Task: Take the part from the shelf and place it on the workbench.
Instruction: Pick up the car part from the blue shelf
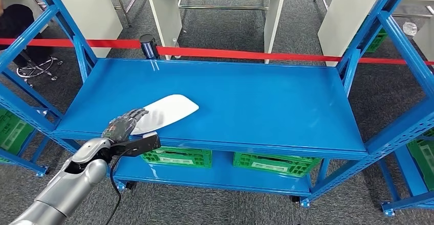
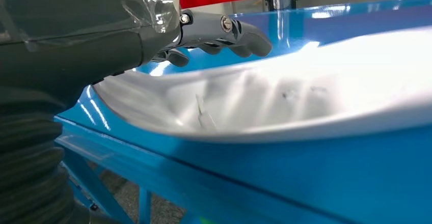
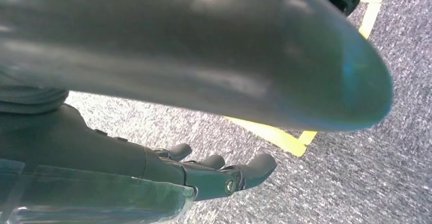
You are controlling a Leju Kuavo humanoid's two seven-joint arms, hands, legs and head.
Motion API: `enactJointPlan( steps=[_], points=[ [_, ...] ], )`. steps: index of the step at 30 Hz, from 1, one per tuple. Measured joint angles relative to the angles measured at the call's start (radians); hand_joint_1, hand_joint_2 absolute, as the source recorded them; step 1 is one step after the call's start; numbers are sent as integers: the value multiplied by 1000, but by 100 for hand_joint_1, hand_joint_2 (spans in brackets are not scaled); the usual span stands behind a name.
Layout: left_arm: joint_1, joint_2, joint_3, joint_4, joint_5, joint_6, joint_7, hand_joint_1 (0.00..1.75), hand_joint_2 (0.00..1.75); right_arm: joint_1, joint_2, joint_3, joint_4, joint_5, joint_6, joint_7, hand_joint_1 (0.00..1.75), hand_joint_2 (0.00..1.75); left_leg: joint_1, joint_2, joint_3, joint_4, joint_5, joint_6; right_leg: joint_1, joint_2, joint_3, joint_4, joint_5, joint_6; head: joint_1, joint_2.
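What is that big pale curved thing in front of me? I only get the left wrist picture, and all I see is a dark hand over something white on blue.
Observer: From the head view it is a white part, long and rounded, lying near the front left corner of a blue shelf.
Operator: Is the hand holding it?
Observer: The left hand lies over the part's near end; I cannot tell if it grips.
Operator: Where is the other hand?
Observer: The right hand hangs over grey carpet with a yellow floor line, holding nothing, fingers apart.
Operator: Anything under the shelf?
Observer: Green crates on the lower level.
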Motion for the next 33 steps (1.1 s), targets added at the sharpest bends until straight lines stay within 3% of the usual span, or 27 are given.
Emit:
enactJointPlan(
  steps=[3, 5, 6, 8, 10, 11, 12, 14, 16, 18, 20, 22, 24, 25, 26, 27, 30, 31, 33],
  points=[
    [-5, 0, 0, 6, -7, 5, 0, 0, 175, 0, 3, 0, 0, 0, 0, 0, 0, 0, -9, 1, 14, -34, 3, 10, -1, -1, -2, -5, 5, 14, 0, 0],
    [-12, -3, 0, 15, -20, 11, 0, 0, 175, 0, 4, 0, 0, 1, 0, 0, 0, 0, -6, 2, 24, -53, 17, 20, -1, -2, -13, 11, -5, 21, 1, 0],
    [-19, -6, -1, 22, -29, 14, 0, 0, 175, 0, 4, 0, 0, 1, 0, 0, 0, 0, -4, 3, 29, -63, 24, 26, 0, -2, -29, 45, -22, 19, 2, 0],
    [-31, -12, -2, 42, -49, 22, 0, 0, 175, 1, 3, -1, 1, 2, 1, 0, 0, 0, -3, 3, 29, -69, 30, 32, 0, -2, -89, 171, -77, 10, 5, 0],
    [-37, -18, -5, 64, -72, 31, 1, 0, 175, 2, 3, -1, 3, 4, 2, 0, 0, 0, -5, 4, 28, -68, 31, 33, 0, -3, -134, 269, -107, 14, 6, 0],
    [-39, -20, -7, 74, -83, 35, 2, 0, 175, 3, 4, -1, 4, 5, 2, 0, 0, 0, -6, 3, 28, -67, 30, 32, -1, -3, -132, 267, -100, 22, 6, 0],
    [-43, -23, -10, 83, -94, 39, 4, 0, 175, 3, 4, -1, 5, 6, 2, 0, 0, 0, -5, 3, 27, -64, 29, 31, -3, -3, -110, 223, -80, 31, 6, 0],
    [-52, -26, -14, 96, -113, 47, 8, 0, 175, 2, 4, -3, 6, 8, 4, 0, 0, 0, -7, 1, 23, -51, 22, 23, -5, -5, -38, 84, -30, 43, 7, 0],
    [-60, -28, -16, 106, -127, 55, 11, 0, 175, 2, 5, -5, 8, 8, 5, -1, 0, 0, -10, -1, 15, -36, 14, 13, -4, -6, 0, 8, -9, 34, 6, 0],
    [-63, -29, -17, 113, -138, 61, 12, 0, 175, 3, 7, -7, 8, 9, 5, -2, 0, 0, -10, -1, 11, -32, 11, 7, -1, -4, 0, 3, -8, 17, 6, 0],
    [-65, -30, -17, 118, -146, 65, 12, 0, 175, 4, 8, -9, 8, 9, 5, -2, 0, 0, -5, -1, 2, -16, -1, -1, -4, -4, 2, 1, -6, 8, 5, 0],
    [-69, -30, -16, 121, -151, 68, 12, 0, 175, 4, 9, -9, 8, 9, 5, -2, 0, 0, 0, -1, -37, 67, -50, -13, -8, -3, 3, 0, -5, 1, 2, 0],
    [-71, -32, -16, 124, -154, 68, 12, 0, 175, 5, 10, -10, 8, 9, 5, -2, 0, 0, 5, 0, -101, 203, -107, -22, -7, -3, 3, 0, -5, -2, 0, 0],
    [-70, -33, -16, 125, -156, 69, 12, 0, 175, 6, 11, -10, 8, 10, 5, -2, 0, 0, 7, 0, -124, 249, -118, -24, -7, -3, 3, 0, -5, -2, -1, 0],
    [-69, -33, -16, 126, -158, 70, 11, 0, 175, 7, 12, -10, 8, 11, 6, -2, 0, 0, 8, 0, -132, 260, -112, -23, -6, -2, 3, 0, -6, -3, -1, 0],
    [-69, -34, -15, 126, -160, 71, 11, 0, 175, 7, 12, -10, 8, 12, 7, -2, 0, 0, 8, 0, -118, 229, -87, -21, -6, -2, 4, 0, -6, -2, -1, 0],
    [-72, -35, -8, 121, -163, 75, 10, 0, 175, 5, 13, -10, 8, 14, 11, -2, 0, 0, 3, -1, -18, 27, 1, -5, -2, 0, 8, 0, -5, 0, 0, 0],
    [-73, -36, -5, 119, -163, 76, 10, 0, 175, 5, 14, -10, 8, 15, 12, -2, 0, 0, 0, 0, 1, -11, 9, -1, -1, 1, 7, 0, -5, 2, 0, 0],
    [-74, -37, -1, 118, -164, 77, 9, 0, 175, 5, 16, -10, 8, 16, 12, -2, 0, 0, -6, 0, 6, -28, 7, 5, 0, 0, 3, -2, -2, 11, 0, 0]
  ],
)
